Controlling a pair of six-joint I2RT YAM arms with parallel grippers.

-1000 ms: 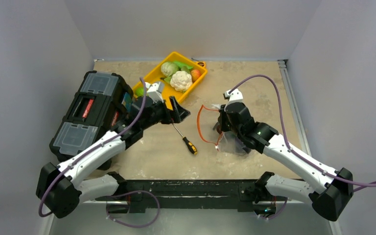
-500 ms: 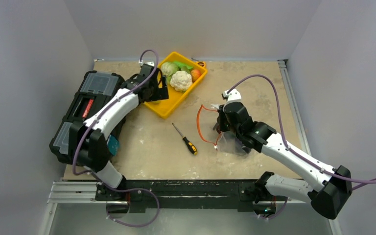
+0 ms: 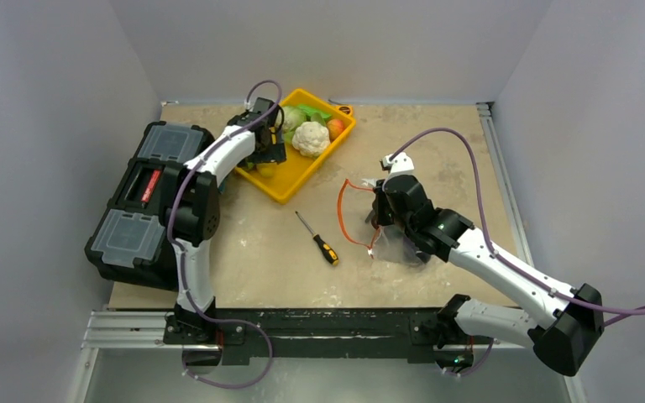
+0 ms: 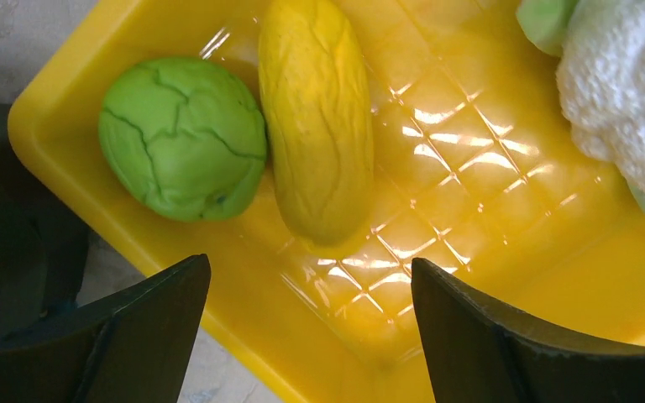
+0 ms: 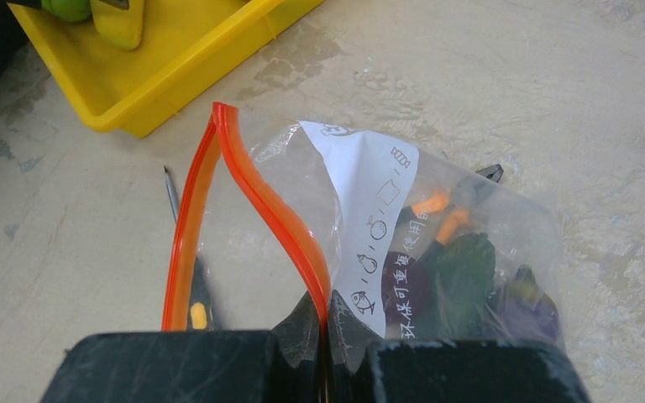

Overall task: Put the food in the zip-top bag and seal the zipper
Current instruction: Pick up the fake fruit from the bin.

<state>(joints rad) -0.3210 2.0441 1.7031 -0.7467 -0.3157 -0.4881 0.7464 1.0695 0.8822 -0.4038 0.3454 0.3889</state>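
My left gripper [image 4: 309, 264] hangs open over the near end of the yellow tray [image 4: 470, 168], nothing between its fingers. Just ahead of it lie a green lime [image 4: 183, 138] and yellow corn [image 4: 317, 117], with white cauliflower [image 4: 630, 92] further along. In the top view the tray also holds a pale cabbage [image 3: 290, 117] and an orange-red fruit [image 3: 335, 128]. My right gripper [image 5: 323, 323] is shut on the red-orange zipper [image 5: 260, 197] of the clear zip-top bag [image 5: 361, 180], whose mouth gapes open. Inside it sit a dark avocado [image 5: 462, 269] and a purple eggplant [image 5: 521, 306].
A screwdriver [image 3: 317, 239] lies on the table between tray and bag. A black toolbox [image 3: 147, 197] stands at the left, close to the left arm. Orange handles [image 5: 437, 201] show through the bag.
The left arm has swung from beside the screwdriver up to the tray's near end, its gripper staying open. The right arm and the bag have not moved.
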